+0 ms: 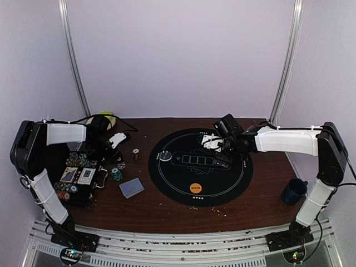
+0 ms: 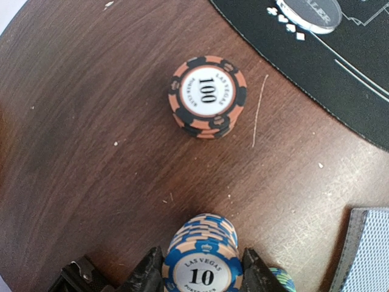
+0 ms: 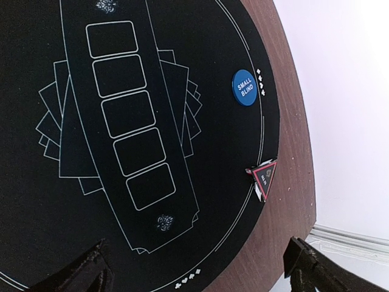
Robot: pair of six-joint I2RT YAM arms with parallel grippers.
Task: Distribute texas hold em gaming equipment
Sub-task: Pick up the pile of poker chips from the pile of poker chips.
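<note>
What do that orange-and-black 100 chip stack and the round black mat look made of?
Orange-and-black 100 chip stack: likely moulded plastic or clay composite, matte, with a glossy printed centre label. Round black mat: probably rubber or felt; flat, matte, printed white lines.

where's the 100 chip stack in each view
top external: 100 chip stack sits left of centre, just left of the round black mat.
left wrist: upper centre, with the mat's edge at top right.
right wrist: not in it.
shared landmark: the round black mat, in all three views.

Dealer button (image 2: 309, 12) on mat (image 2: 346, 73)
</note>
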